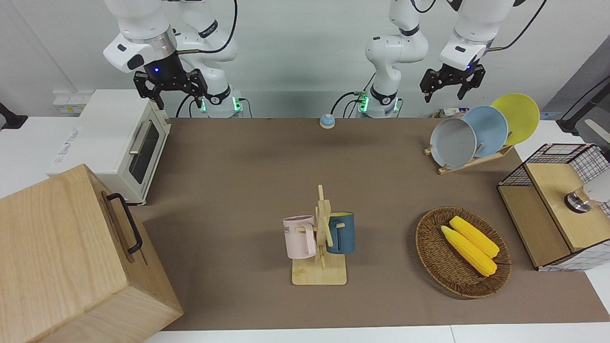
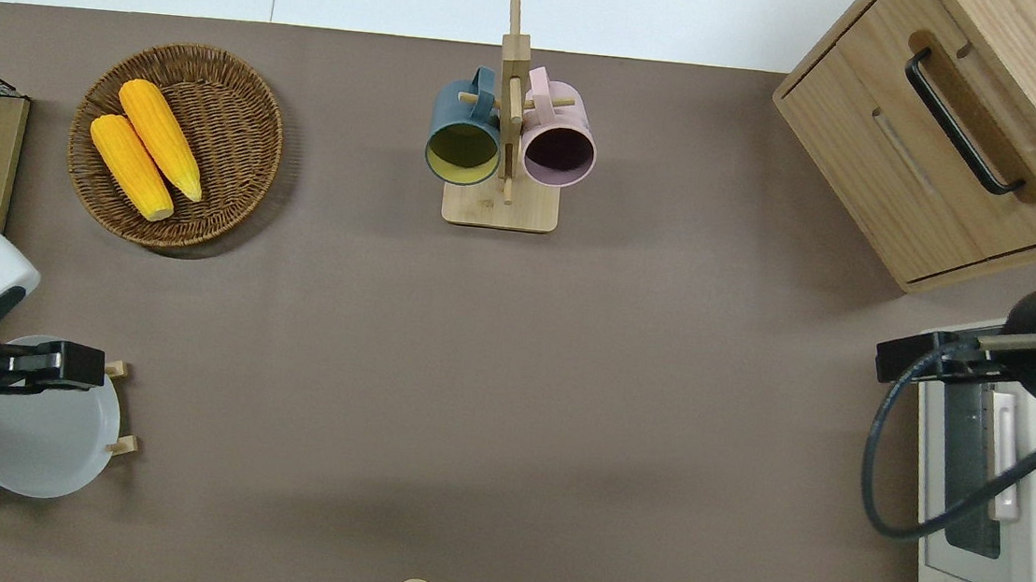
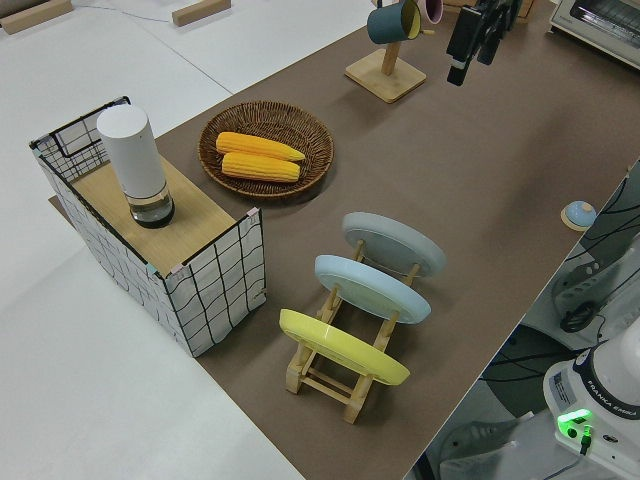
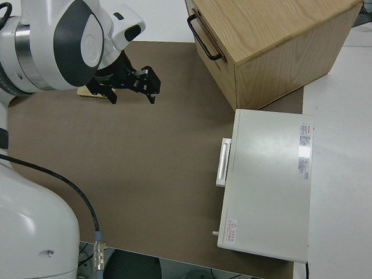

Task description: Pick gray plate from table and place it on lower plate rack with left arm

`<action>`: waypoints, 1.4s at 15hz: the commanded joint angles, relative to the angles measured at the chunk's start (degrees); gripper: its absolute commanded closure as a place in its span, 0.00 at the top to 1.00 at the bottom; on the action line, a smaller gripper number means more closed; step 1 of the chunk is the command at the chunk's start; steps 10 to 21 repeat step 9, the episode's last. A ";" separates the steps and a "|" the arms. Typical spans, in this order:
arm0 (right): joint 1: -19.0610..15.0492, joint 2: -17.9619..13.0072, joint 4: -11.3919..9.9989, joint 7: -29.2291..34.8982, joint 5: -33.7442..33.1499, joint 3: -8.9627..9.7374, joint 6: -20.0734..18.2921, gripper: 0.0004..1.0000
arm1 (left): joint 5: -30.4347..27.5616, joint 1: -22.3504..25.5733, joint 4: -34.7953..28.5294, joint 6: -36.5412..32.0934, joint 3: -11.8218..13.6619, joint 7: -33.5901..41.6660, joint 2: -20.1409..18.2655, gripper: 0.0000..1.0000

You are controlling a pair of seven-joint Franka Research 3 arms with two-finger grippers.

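Note:
The gray plate (image 1: 452, 143) (image 2: 45, 442) (image 3: 393, 243) leans upright in the lower plate rack (image 1: 469, 163) (image 3: 330, 375), in the slot farthest from the robots. A light-blue plate (image 1: 488, 128) and a yellow plate (image 1: 517, 116) lean in the slots nearer to the robots. My left gripper (image 1: 443, 93) (image 2: 52, 363) (image 3: 475, 40) hangs in the air over the gray plate's upper edge, open and holding nothing. The right arm is parked, its gripper (image 1: 174, 90) (image 4: 131, 86) open.
A wicker basket (image 1: 431, 247) with two corn cobs lies farther out from the rack. A wire-frame box (image 1: 548, 209) stands at the left arm's end. A mug stand (image 1: 319, 276) holds two mugs mid-table. A toaster oven (image 1: 119, 143) and a wooden cabinet (image 1: 62, 257) are at the right arm's end.

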 commanded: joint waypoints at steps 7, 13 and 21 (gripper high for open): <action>-0.41 -0.14 0.35 0.01 0.34 0.29 -0.83 0.99 | -1.83 -0.33 1.98 -1.57 0.20 3.34 -0.09 1.00; -0.41 -0.14 0.35 0.01 0.34 0.29 -0.83 0.99 | -1.74 -0.42 1.98 -1.57 -0.15 3.16 -0.09 1.00; -0.41 -0.14 0.35 0.01 0.34 0.29 -0.83 0.99 | -1.74 -0.42 1.98 -1.57 -0.15 3.16 -0.09 1.00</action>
